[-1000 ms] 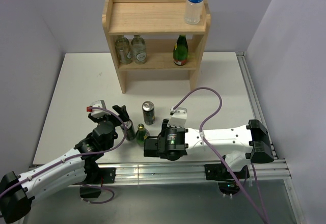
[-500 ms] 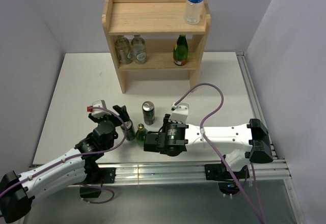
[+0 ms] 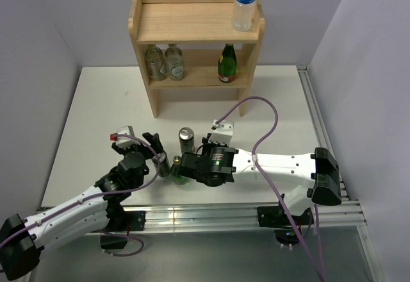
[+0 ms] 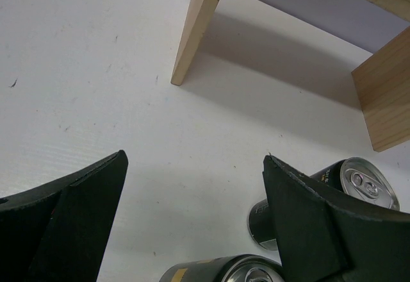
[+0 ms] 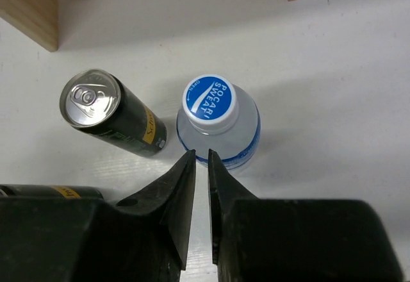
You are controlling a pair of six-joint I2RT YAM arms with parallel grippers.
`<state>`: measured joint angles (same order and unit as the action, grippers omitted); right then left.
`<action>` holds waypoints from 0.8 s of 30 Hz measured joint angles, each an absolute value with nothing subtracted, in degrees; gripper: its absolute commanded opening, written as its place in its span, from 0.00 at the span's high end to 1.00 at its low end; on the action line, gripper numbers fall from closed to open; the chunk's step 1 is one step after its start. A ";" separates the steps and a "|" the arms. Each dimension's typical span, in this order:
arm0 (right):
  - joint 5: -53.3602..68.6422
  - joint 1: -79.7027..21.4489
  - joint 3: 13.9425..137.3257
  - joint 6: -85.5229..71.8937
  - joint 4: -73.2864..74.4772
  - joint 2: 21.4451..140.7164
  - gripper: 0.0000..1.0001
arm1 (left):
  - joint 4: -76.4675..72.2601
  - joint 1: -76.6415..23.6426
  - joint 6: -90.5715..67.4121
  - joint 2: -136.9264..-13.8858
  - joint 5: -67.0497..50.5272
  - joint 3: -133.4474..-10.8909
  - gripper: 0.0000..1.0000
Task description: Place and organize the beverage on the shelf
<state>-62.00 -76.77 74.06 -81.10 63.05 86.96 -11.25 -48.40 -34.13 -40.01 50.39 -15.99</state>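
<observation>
— What does the overhead view give you?
— The shelf (image 3: 195, 31) stands at the far edge of the desk (image 3: 109, 102). A water bottle (image 3: 246, 0) is at the right end of its top. The lower tier holds a green glass bottle (image 3: 227, 63) on the right and two pale bottles (image 3: 173, 62) on the left. Toward the near edge, a can (image 3: 186, 141) stands upright. A second can (image 3: 164, 165) is just beside the left gripper (image 3: 138, 140), and a small green bottle (image 3: 179, 172) is at the right gripper (image 3: 187, 165).
— And the left wrist?
— Its fingers are spread wide over bare desk with nothing between them. Two cans show low and to the right.
— The right wrist?
— The fingers are almost together, with only a thin slit and nothing in it. Just past the tips stands a clear bottle (image 5: 218, 118) with a blue cap, and a can is on its left.
</observation>
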 measured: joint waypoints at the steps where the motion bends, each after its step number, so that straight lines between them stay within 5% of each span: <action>1: -62.11 -76.66 73.80 -80.71 62.35 86.96 0.76 | -11.27 -48.40 -34.13 -39.99 50.39 -15.99 0.06; 2: -62.15 -76.62 73.63 -80.38 62.00 86.96 0.74 | -11.27 -48.40 -34.13 -39.97 50.39 -15.99 0.06; 5: -62.15 -76.60 73.32 -79.83 61.41 86.96 0.49 | -11.27 -48.40 -34.13 -39.94 50.39 -15.99 0.06; 6: -62.22 -76.62 73.28 -79.79 61.23 86.96 0.29 | -11.27 -48.40 -34.13 -39.94 50.39 -15.99 0.06; 9: -62.65 -76.99 73.17 -80.75 62.00 86.96 0.00 | -11.27 -48.38 -34.15 -39.94 50.39 -15.99 0.06; 18: -65.54 -85.52 63.72 -86.52 65.01 86.28 0.01 | -11.27 -48.38 -34.15 -39.97 50.41 -15.99 0.06; 24: -63.18 -87.81 40.71 -73.60 42.09 75.11 0.03 | -11.27 -48.40 -34.13 -39.94 50.37 -15.99 0.06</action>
